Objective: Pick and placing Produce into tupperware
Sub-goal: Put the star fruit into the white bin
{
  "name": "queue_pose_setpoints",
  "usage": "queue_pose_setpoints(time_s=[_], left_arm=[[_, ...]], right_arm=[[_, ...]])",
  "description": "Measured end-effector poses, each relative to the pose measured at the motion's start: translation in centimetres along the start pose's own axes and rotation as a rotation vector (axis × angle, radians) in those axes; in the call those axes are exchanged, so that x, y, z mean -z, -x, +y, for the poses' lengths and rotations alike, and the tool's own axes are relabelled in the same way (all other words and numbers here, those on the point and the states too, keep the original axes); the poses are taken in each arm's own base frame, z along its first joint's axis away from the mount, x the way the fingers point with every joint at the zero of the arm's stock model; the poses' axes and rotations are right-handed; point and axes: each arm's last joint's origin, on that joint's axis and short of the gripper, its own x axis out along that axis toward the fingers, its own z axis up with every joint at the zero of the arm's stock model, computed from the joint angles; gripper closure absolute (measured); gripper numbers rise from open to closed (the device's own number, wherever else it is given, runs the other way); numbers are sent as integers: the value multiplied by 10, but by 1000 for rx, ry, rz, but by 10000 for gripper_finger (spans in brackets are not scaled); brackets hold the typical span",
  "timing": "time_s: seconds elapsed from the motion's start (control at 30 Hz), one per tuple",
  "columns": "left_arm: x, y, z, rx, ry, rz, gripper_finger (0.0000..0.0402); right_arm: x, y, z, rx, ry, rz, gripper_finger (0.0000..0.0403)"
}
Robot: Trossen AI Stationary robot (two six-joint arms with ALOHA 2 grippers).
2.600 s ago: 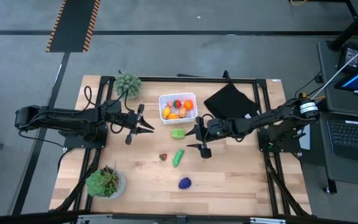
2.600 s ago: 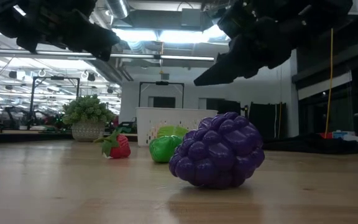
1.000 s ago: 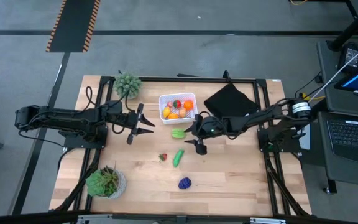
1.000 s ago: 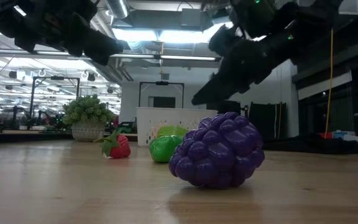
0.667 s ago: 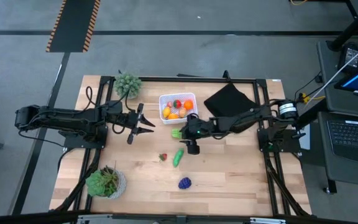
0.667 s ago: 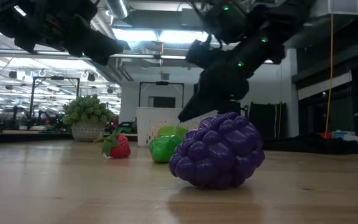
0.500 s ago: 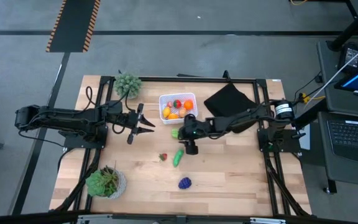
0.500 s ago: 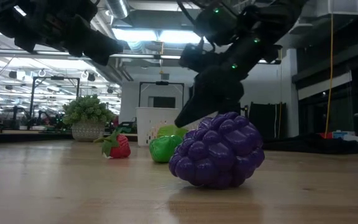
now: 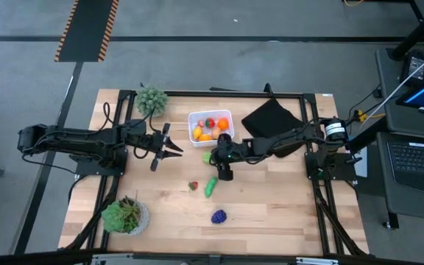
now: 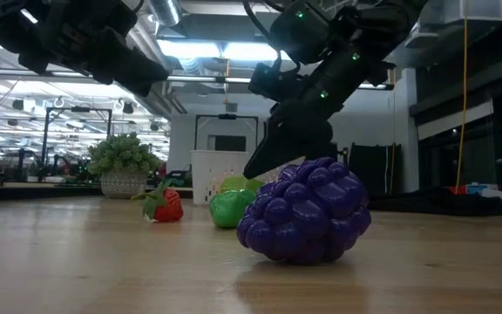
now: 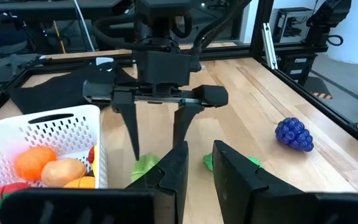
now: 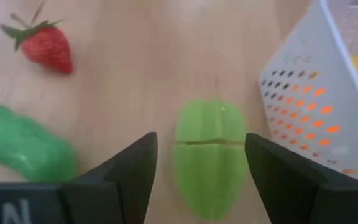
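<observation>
A: White tupperware [image 9: 210, 126] sits toward the table's far edge, centre, just left of a black folded cloth [image 9: 272, 120]. Orange, yellow and red pieces lie inside it.

B: Loose produce on the wooden table [image 9: 285, 206]?

A: Pale green piece [image 12: 209, 155] just beside the tub's near wall. Nearer the front edge, a strawberry [image 9: 193, 186] and a long green vegetable [image 9: 211, 186] side by side, then a purple grape bunch [image 9: 218, 216] nearest the front edge, apart from the rest.

B: Right gripper [image 9: 219, 165]?

A: Directly over the pale green piece, fingers spread wide, one on each side of it in the right wrist view. Nothing gripped; I cannot tell if the tips touch the table.

B: Left gripper [image 9: 175, 149]?

A: Parked left of the tub, above the table, pointing toward it. Fingers [image 11: 174, 171] nearly together with a narrow gap showing; carrying nothing.

B: Other fixtures?

A: Two potted plants, one [image 9: 152, 99] at the far left corner, one [image 9: 126, 216] at the near left.
</observation>
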Motion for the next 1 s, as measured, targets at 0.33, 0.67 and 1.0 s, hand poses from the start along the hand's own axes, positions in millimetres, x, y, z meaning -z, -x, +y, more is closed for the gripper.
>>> queue_pose_setpoints(time_s=[0.33,0.67,1.0], left_arm=[[0,0,0,0,-7,1,321],[1,0,0,1,-2,12,296],[2,0,0,2,1,18,275]], right_arm=[[-21,4,-1,4,-8,-63,159],[-24,5,-2,-1,-51,-54,151],[-21,5,0,-5,-29,-21,34]])
